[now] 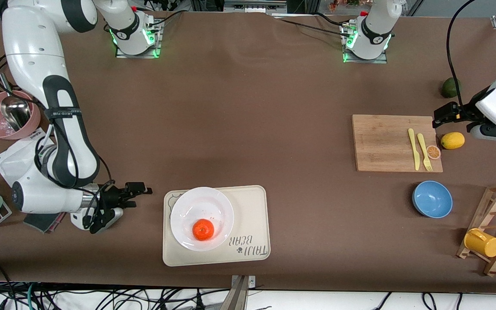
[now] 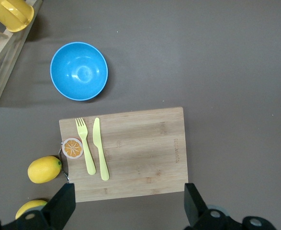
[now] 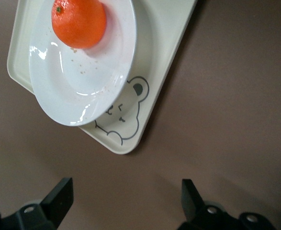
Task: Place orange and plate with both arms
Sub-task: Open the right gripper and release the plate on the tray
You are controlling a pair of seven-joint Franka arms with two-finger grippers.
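From the high front camera, the orange (image 1: 203, 229) sits on the plate (image 1: 185, 206), toward the plate's edge nearest the camera, and the plate itself rests on the cream bear-printed tray (image 1: 252, 215) at the tray's end toward the right arm. That looks like job done, or very nearly: fruit on plate, plate on tray, nothing in either robot's grasp. The right gripper (image 1: 140, 196) hovers low over bare table just beside the tray, at the right arm's end, fingers spread and holding nothing. Over at the left arm's end, the left gripper (image 1: 439, 117) hangs above the edge of the wooden cutting board (image 1: 381, 144), near a yellow lemon (image 1: 452, 140), well apart from the plate; it looks to be waiting.

Switching to the left wrist camera: the left gripper (image 2: 128, 203) has its two fingers wide apart and empty, looking straight down on the cutting board (image 2: 140, 148). On the board lie a yellow fork (image 2: 84, 146) and knife (image 2: 99, 148), with a small orange-slice disc (image 2: 73, 147) at its edge and a blue bowl (image 2: 79, 71) off the board. No task item is in this view.

Now the right wrist camera: the right gripper (image 3: 126, 199) is open over brown tabletop, clear of everything. The plate (image 3: 83, 96) overlaps the bear drawing on the tray (image 3: 164, 52), and the orange (image 3: 79, 21) sits on it, untouched. My read: placement complete, and all that remains is for the arms to pull away, if anything.
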